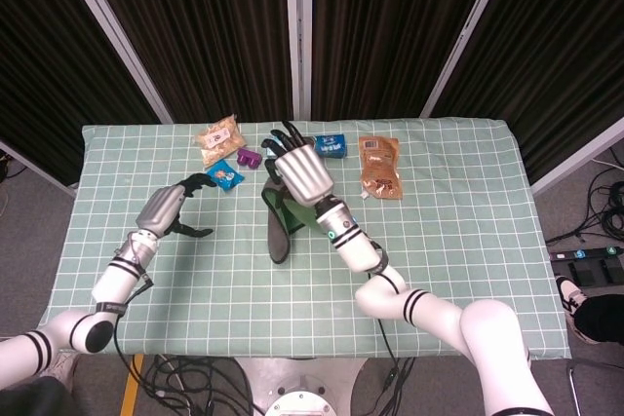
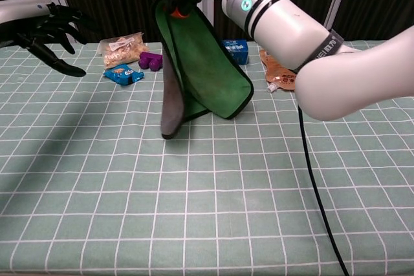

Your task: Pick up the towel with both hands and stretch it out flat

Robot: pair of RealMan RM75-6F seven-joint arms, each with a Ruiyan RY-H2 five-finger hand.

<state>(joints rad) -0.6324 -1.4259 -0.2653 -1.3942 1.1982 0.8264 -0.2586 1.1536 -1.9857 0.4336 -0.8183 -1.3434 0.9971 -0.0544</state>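
The towel (image 2: 197,69) is green on one face and grey on the other, and it hangs in folds above the table's middle. My right hand (image 1: 296,170) grips its top edge and holds it up; in the chest view the hand runs off the top of the frame. The towel (image 1: 280,221) dangles below that hand in the head view, its lower end near the cloth. My left hand (image 1: 174,208) hovers to the left of it, fingers spread and holding nothing. The same left hand (image 2: 45,27) shows at the chest view's upper left, well apart from the towel.
Along the table's far side lie a clear snack bag (image 1: 218,139), a small blue packet (image 1: 224,175), a purple object (image 1: 249,158), a blue biscuit box (image 1: 330,145) and an orange pouch (image 1: 379,167). The checked green tablecloth (image 2: 194,211) covers the table.
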